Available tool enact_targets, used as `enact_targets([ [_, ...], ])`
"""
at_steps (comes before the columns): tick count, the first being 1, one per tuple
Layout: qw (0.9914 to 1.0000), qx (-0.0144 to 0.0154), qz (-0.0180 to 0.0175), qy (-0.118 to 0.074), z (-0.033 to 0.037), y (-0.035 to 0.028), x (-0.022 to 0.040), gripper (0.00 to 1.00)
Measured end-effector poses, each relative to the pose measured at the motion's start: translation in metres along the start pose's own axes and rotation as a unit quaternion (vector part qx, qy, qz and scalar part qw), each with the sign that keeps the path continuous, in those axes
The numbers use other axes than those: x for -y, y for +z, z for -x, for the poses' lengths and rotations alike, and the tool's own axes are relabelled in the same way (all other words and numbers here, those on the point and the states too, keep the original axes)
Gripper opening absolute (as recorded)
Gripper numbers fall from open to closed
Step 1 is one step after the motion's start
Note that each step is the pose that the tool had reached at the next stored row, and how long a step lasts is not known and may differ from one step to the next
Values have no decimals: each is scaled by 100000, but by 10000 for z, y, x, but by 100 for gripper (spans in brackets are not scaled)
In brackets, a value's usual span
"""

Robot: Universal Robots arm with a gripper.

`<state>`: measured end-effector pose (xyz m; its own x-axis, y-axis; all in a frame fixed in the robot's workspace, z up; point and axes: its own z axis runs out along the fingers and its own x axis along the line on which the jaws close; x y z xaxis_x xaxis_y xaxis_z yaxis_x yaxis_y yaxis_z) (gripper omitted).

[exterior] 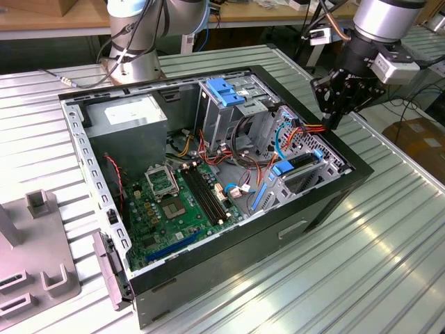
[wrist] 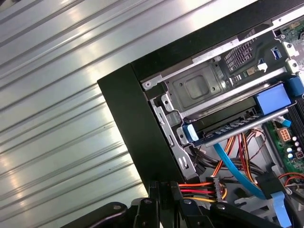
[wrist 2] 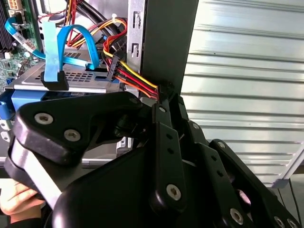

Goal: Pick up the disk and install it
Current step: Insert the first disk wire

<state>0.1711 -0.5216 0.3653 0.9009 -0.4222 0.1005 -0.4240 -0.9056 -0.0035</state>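
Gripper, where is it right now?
The gripper hangs at the exterior view's right, over the case corner, shut on the power cable, beside the disk.

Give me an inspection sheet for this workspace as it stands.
Surface: ribbed metal table, carrying the open computer case.
Job's things: disk sits in the case's corner bay, blue frame showing.
Clutter: grey fixture at the exterior view's left.
Grippers: gripper shut on the power cable at the case's corner.
Cables: blue data cable loops beside the bay.
Surroundings: arm base behind the case; cardboard box beyond the table.
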Motion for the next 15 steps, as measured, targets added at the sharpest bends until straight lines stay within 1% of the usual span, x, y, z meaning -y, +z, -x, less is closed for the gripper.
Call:
enact_targets([
  [2, 100000, -7, -8, 6, 1, 1, 0, 21],
  [3, 100000, -3, -12, 7, 1, -1, 0, 16],
  [6, 100000, -20, 26, 3, -2, -28, 0, 16],
  [8, 100000, -98, 188, -6, 3, -30, -3, 16],
  [9, 100000, -101, 198, -8, 9, -31, -5, 16],
  [14, 100000, -115, 191, -6, 86, -39, -42, 16],
  [15, 100000, -115, 191, -5, 111, -41, -55, 16],
])
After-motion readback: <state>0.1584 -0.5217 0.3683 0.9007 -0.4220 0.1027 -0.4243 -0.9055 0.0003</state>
